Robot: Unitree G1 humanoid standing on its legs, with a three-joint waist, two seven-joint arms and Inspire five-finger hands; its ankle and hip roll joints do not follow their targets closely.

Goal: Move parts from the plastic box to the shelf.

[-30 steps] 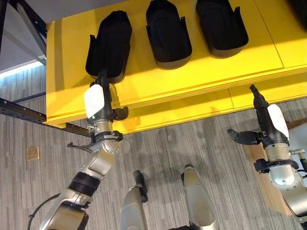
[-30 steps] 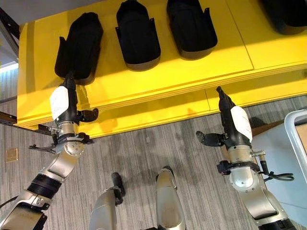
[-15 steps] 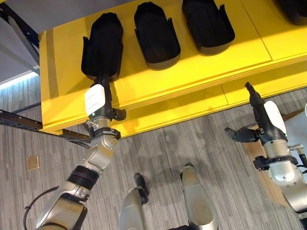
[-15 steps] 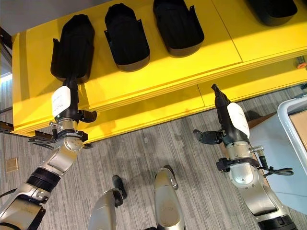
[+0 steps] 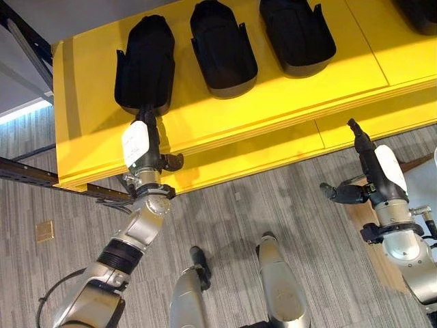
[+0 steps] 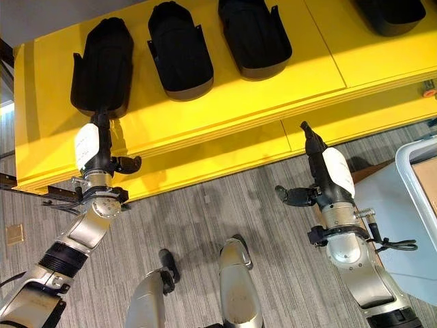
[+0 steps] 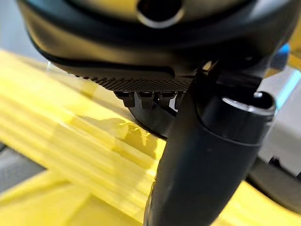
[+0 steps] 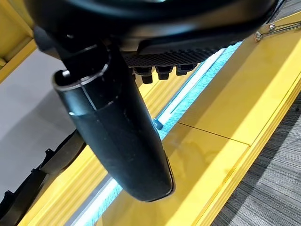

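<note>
Left hand (image 5: 140,147) reaches the near end of the leftmost black part (image 5: 145,65) on the yellow shelf (image 5: 225,113), fingers straight, touching, gripping nothing. Right hand (image 5: 379,174) hangs open and empty near the shelf's front edge. Risk – a careless pull-back could drag the part off the near edge.

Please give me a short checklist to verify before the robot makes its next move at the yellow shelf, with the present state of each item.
1. Leftmost black part lies fully on the yellow shelf: ok.
2. Left hand has let go, fingers straight at the part's near end: ok; whether they touch it: cannot tell.
3. Right hand is open and holds nothing: ok.
4. Right hand is apart from the shelf edge: ok.
5. Other black parts sit in a row without overlap: ok.
6. Plastic box has parts left: cannot tell.
</note>
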